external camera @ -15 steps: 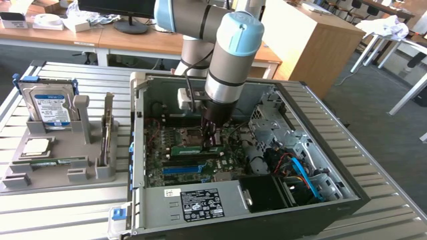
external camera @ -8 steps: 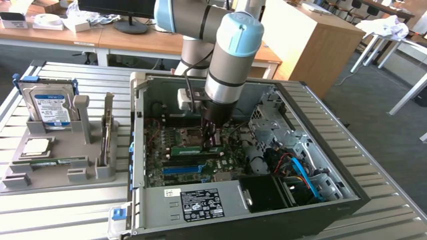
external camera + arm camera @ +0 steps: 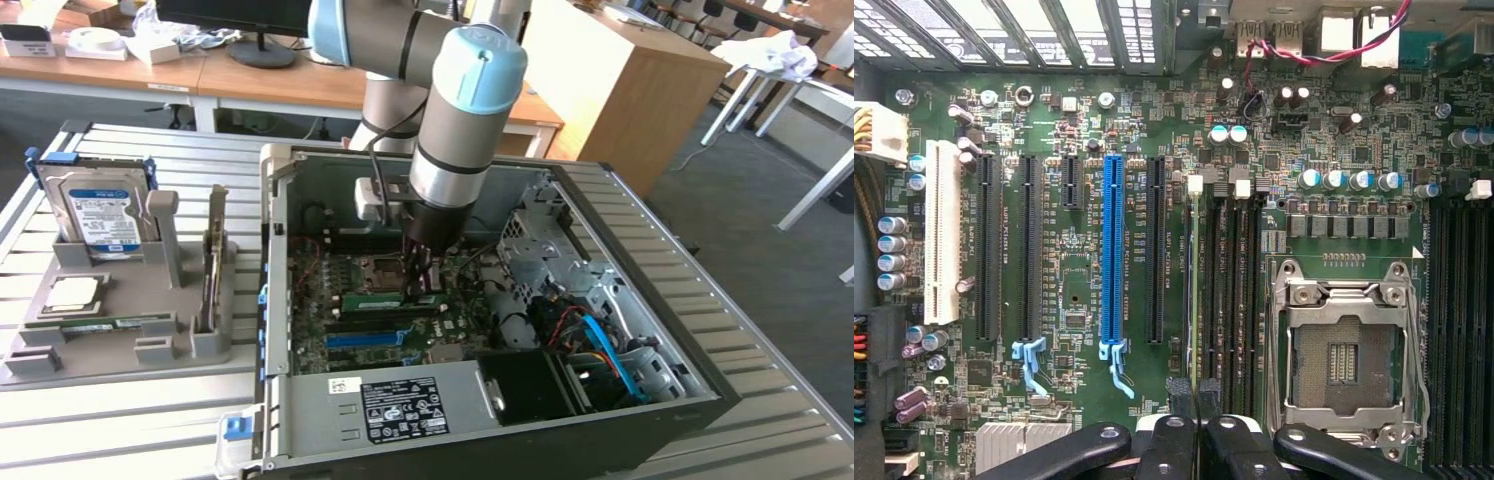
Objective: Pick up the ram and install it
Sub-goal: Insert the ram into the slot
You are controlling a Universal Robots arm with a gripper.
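The ram [image 3: 390, 298], a thin green stick, stands on edge in a memory slot on the motherboard inside the open computer case [image 3: 641, 300]. In the wrist view I see it edge-on as a pale green line [image 3: 1193, 280], running along the slot beside the processor socket [image 3: 1349, 360] and ending at my fingertips. My gripper [image 3: 422, 286] [image 3: 1196, 392] reaches straight down into the case, shut on the ram's top edge. The arm hides part of the board behind it.
A grey holder [image 3: 120, 345] on the exterior view's left carries a silver-and-blue hard drive [image 3: 100, 212], a square silver processor chip [image 3: 74, 293], a green stick lying flat [image 3: 107, 322] and an upright card [image 3: 214, 262]. A blue slot [image 3: 1114, 250], cables [image 3: 601, 345] and the drive cage crowd the case.
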